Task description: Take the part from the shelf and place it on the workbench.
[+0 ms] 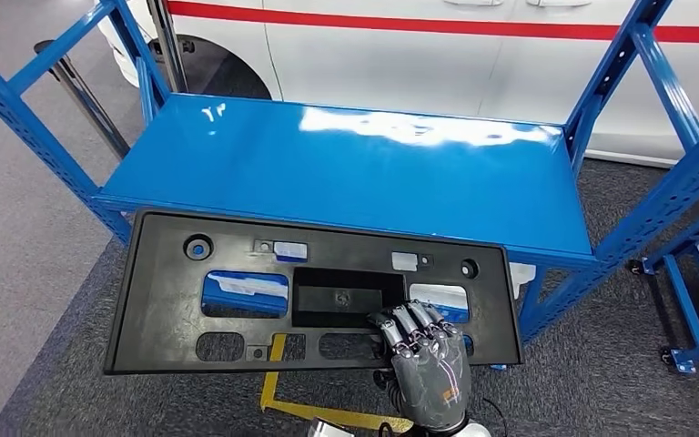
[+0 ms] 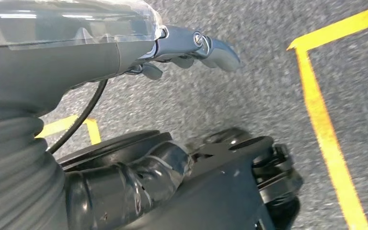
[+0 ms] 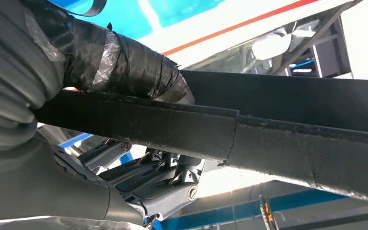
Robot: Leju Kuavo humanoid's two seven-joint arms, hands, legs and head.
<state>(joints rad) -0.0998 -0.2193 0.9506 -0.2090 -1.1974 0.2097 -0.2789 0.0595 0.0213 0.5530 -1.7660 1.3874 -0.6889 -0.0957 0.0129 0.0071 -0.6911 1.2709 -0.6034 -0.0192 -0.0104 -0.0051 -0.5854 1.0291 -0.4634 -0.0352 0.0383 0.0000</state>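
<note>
Right hand [image 1: 426,364] grips the near edge of the long black plastic panel with cut-outs [image 1: 237,300], held just near of the glossy blue metal shelf [image 1: 355,168]. White car [image 1: 400,45] stands beyond. Left hand [image 2: 191,45] hangs over grey floor, fingers loosely curled, holding nothing. The thumb is hidden under the panel.

Grey many-fingered right hand [image 1: 426,364]: wrist cut by head view's lower edge | long black plastic panel [image 1: 309,296]: hides blue metal shelf's [image 1: 346,164] front edge | left hand [image 2: 191,45]: blurred, grip indeterminate.
</note>
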